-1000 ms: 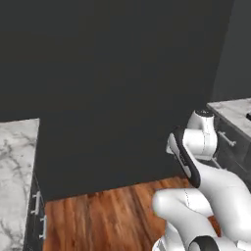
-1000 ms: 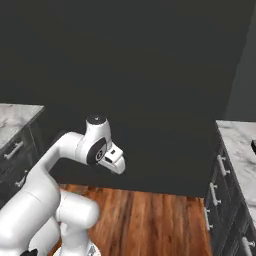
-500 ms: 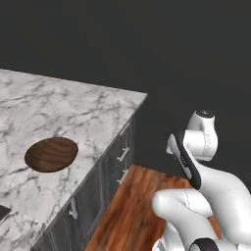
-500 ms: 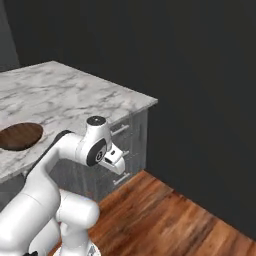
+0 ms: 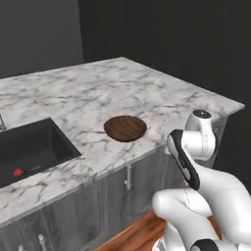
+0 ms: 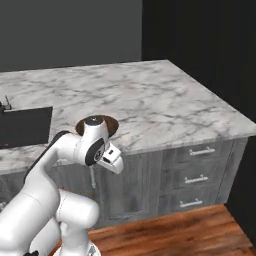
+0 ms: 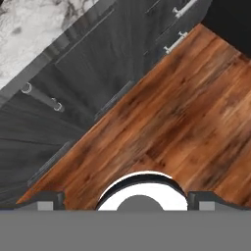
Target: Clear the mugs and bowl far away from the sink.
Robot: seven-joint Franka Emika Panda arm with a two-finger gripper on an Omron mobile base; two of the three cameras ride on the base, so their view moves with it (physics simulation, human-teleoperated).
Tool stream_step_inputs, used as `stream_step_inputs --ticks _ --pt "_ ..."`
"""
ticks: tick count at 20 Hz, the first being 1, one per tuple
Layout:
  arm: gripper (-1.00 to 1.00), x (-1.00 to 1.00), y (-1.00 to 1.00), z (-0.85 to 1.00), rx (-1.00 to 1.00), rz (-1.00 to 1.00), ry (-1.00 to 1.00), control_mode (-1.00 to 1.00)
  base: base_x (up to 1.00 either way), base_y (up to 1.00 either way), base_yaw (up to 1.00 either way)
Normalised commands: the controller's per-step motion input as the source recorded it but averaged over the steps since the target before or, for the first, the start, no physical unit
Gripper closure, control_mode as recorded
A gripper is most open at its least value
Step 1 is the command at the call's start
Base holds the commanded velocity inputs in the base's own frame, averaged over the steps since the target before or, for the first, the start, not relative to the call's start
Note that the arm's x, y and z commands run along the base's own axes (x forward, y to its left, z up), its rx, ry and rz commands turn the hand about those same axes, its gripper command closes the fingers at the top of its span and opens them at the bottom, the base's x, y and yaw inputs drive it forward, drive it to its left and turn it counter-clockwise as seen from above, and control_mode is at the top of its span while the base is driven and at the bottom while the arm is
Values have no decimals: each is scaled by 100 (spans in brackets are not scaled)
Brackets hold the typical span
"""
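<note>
Bowl (image 5: 125,128): round, shallow, dark reddish-brown, wood-grained. In the left base view it sits on the white marble counter (image 5: 147,93), near the front edge, to the right of the sink and apart from it, with nothing touching it.

Sink (image 5: 29,147): black rectangular basin let into the counter at the left of that view; a small red ball (image 5: 18,172) lies on its floor near the front wall. Grey cabinet fronts (image 5: 98,206) with bar handles run below the counter edge. The white arm (image 5: 196,166) stands folded in front of the cabinets, its upper joint just off the counter edge.

Right base view: bowl (image 6: 112,123) partly hidden behind the arm's upper joint (image 6: 95,145), only its far, left and right rim showing. Sink (image 6: 25,125) at the left edge; three drawers (image 6: 197,175) with bar handles at the right under the counter; brown wood floor (image 6: 175,235) below.

Hand view: gripper (image 7: 125,198) points down at the plank floor (image 7: 186,112), fingertips (image 7: 46,198) spread wide at the bottom corners, nothing between them. Cabinet fronts (image 7: 88,73) and a strip of counter (image 7: 29,34) cross the upper left.
</note>
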Motion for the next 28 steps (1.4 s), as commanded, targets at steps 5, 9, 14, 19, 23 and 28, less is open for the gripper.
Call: stream_step_inputs --ticks 5,9,14,19,23,28 --pt "-100 0 0 0 0 0 0 100 2 -54 57" --pt "-100 0 0 0 0 0 0 100 4 -53 42" --pt "-100 0 0 0 0 0 0 100 31 -44 42" --pt "-100 0 0 0 0 0 0 100 52 -23 30" --pt "-100 0 0 0 0 0 0 100 36 -13 12" --pt "-100 51 -6 0 1 13 0 -100 5 -3 1"
